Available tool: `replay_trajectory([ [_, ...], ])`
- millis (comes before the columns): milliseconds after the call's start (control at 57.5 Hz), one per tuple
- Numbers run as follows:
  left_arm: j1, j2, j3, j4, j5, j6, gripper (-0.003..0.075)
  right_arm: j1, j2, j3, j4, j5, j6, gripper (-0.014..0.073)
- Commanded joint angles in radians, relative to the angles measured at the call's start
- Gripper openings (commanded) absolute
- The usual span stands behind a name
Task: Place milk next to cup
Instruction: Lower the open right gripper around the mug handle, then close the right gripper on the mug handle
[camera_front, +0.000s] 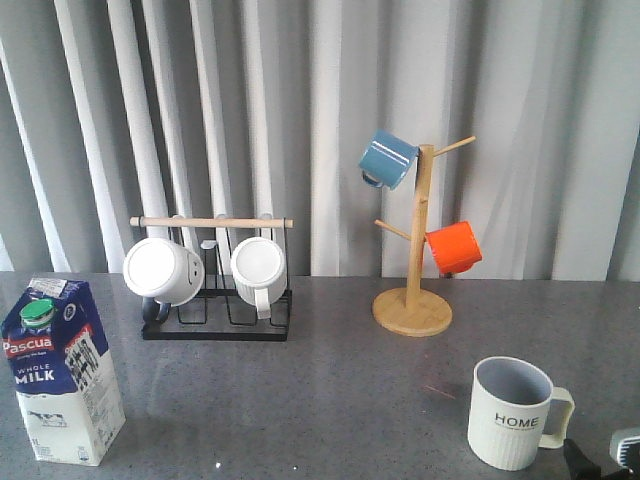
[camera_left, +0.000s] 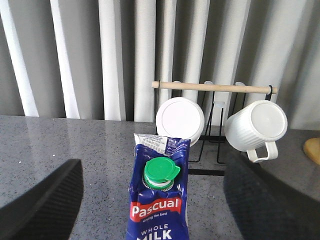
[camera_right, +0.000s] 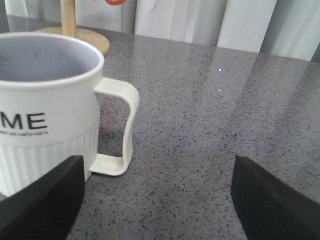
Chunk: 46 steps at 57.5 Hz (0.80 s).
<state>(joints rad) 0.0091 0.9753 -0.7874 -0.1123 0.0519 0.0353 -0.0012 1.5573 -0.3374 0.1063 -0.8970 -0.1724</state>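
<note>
I'm at the reach step: my left gripper (camera_left: 150, 200) is spread wide, well back from the milk (camera_front: 60, 370), not touching it. The carton stands at the table's 8 o'clock, the cup (camera_front: 510, 412) at 4, well apart. Next I close my right gripper on the cup handle. My right gripper (camera_right: 157, 200) is open beside the cup handle.

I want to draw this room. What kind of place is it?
Probably a test setup made to look like a kitchen counter. A grey speckled table holds a milk carton, a HOME cup, a mug rack and a wooden mug tree, before plain curtains.
</note>
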Motion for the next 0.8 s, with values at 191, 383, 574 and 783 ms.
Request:
replay_trajectory([
  [191,-0.001,-0.009,-0.035,-0.008,-0.075,-0.003,0.0555,-0.003,0.062,-0.11,0.016,-0.106,-0.01,0.0582],
  [383,-0.001,-0.009,-0.035,-0.008,-0.075,-0.003,0.0555,-0.02,0.063,-0.155,0.023,-0.092,0.003,0.0582],
  [574,-0.001,-0.009,-0.035,-0.008,-0.075,-0.003,0.0555,-0.054,0.063,-0.191,-0.018,-0.032,0.036,0.0582],
  [783,-0.001,-0.009,-0.035,-0.008,-0.075,-0.003,0.0555,-0.062,0.063,-0.19,-0.091,0.035,0.075,0.0582],
])
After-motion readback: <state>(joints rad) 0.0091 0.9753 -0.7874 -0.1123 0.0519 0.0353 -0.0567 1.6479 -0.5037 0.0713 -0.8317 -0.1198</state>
